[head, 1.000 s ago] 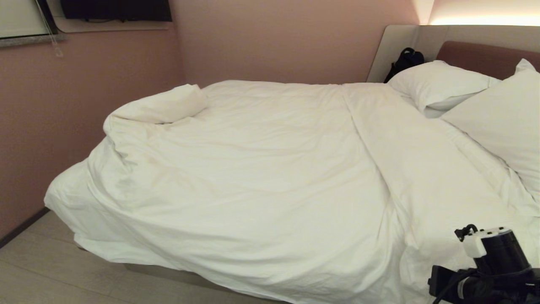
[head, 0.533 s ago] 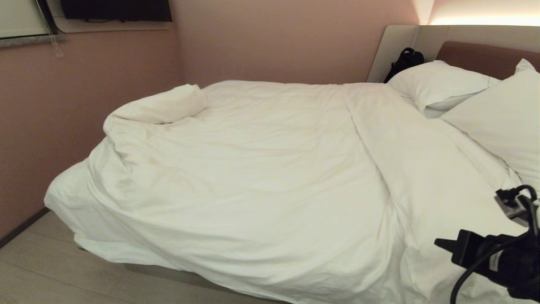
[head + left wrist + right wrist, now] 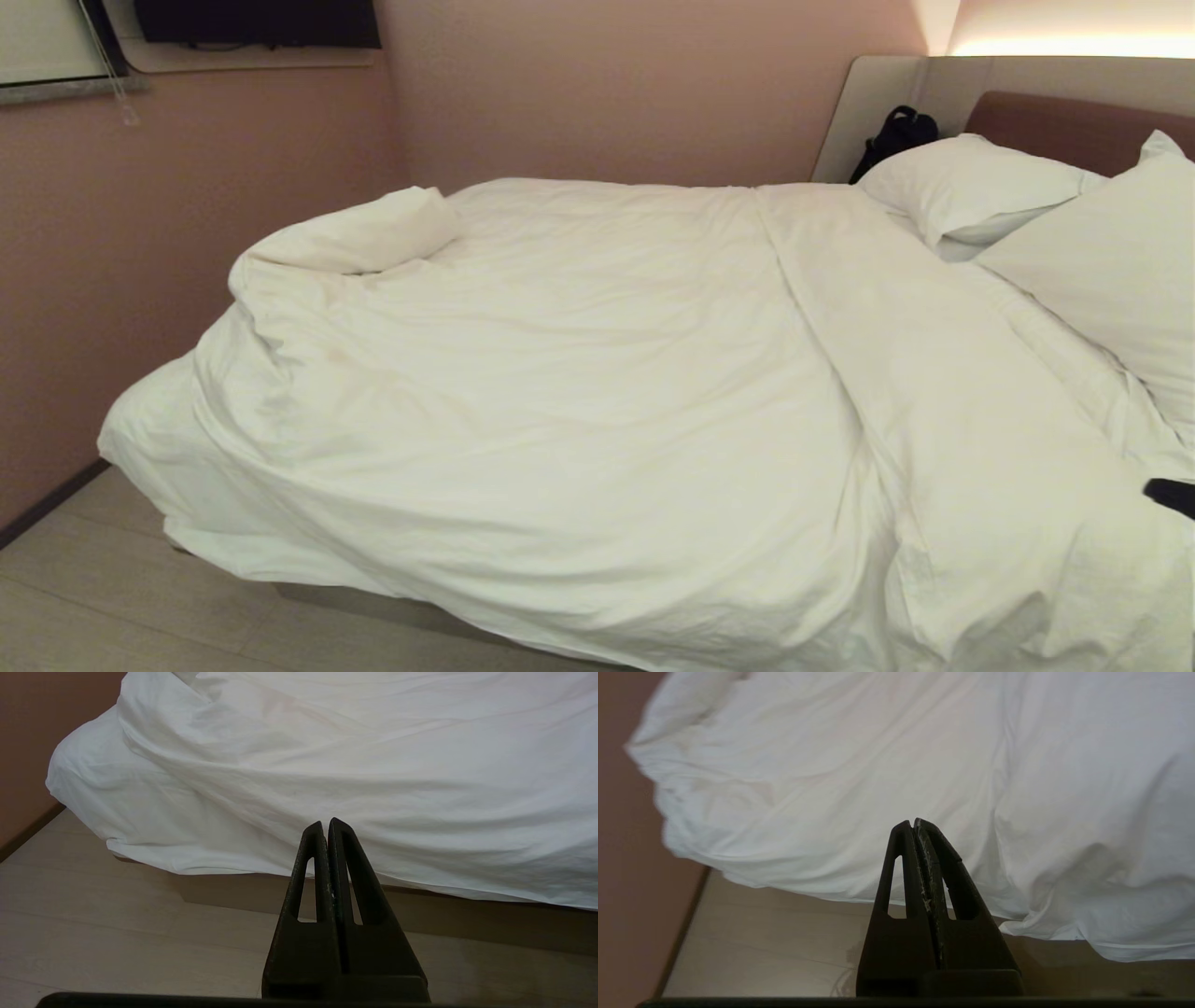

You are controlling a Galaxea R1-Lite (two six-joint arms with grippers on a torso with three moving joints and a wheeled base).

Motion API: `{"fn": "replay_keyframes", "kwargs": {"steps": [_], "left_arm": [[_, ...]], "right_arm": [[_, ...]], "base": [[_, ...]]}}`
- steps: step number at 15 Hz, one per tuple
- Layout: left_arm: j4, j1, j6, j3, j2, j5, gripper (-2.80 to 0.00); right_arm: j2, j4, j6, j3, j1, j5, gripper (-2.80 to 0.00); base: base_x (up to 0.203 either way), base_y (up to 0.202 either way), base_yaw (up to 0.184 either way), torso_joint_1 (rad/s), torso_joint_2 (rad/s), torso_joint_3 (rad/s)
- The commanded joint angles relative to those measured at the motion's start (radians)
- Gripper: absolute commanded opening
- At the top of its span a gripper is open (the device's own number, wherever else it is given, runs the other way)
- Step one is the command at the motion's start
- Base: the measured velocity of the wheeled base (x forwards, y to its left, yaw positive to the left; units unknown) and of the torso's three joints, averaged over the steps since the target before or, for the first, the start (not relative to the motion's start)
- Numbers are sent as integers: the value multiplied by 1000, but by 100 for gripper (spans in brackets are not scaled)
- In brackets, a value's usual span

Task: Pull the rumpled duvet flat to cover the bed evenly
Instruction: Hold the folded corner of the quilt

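the duvet (image 3: 597, 392) lies spread over nearly the whole bed (image 3: 392, 611), its near edge hanging down the side close to the wooden floor (image 3: 84, 597), with a bunched roll at the far foot corner (image 3: 359, 233) beside the pink wall (image 3: 187, 224) and a long crease running across the bed short of the two pillows (image 3: 971, 187) at the padded headboard (image 3: 1074, 121). a black bag (image 3: 894, 135) sits in the corner behind the pillows. the left tool (image 3: 326, 826) hangs over the floor before the bed's near side, fingers pressed together on nothing. the right tool (image 3: 914, 825), fingers also together and empty, is above the floor, pointing at the duvet's hanging edge; only a dark sliver of that arm (image 3: 1172, 495) shows in the head view.
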Motion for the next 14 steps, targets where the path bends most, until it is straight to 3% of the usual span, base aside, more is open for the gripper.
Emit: {"fn": "replay_keyframes", "kwargs": {"steps": [1,3,7,11,14], "left_arm": [[0,0,0,1,0,0,-280],[0,0,0,0,0,0,-280],[0,0,0,0,0,0,-280],[0,0,0,1,0,0,-280],[0,0,0,0,0,0,-280]], "right_arm": [[-182,315,2,-20,-6,43,-280],[-268,368,0,-19,-33,51,-280],[-386,371,-13,-25,-170,-12,-280],[-535,394,-31,-19,-322,-22,-280],[-608,390,-93,1,-335,-73,-280]], "base": [[0,0,0,0,0,0],[0,0,0,0,0,0],[0,0,0,0,0,0],[0,0,0,0,0,0],[0,0,0,0,0,0]]}}
